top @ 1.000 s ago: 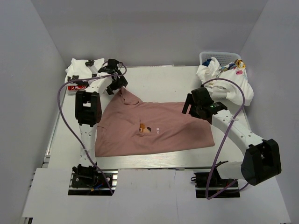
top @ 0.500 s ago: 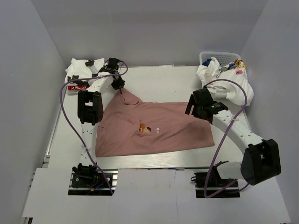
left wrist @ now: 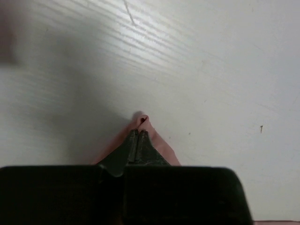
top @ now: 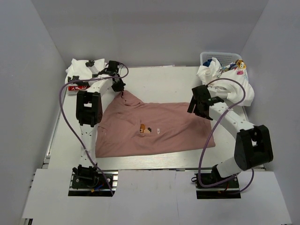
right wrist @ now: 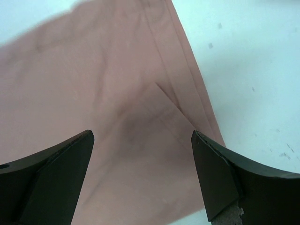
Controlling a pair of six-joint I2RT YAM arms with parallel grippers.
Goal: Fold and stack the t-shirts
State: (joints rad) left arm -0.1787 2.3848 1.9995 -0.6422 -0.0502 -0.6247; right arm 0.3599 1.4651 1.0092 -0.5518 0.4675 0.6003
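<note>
Pink t-shirt lies spread over the middle of the counter, one long edge close to the near edge. One corner is drawn to a peak toward the far-left.

Left gripper: jaws pressed together on that pink peak, with bare counter beyond it up to the far edge.

Right gripper: jaws spread wide, holding nothing, above the shirt's right edge where a seam fold shows. Bare counter lies just right of that edge.

White t-shirt pile sits at the far-left corner. Basket is at the far-right corner, with basket t-shirts spilling over its rim.
</note>
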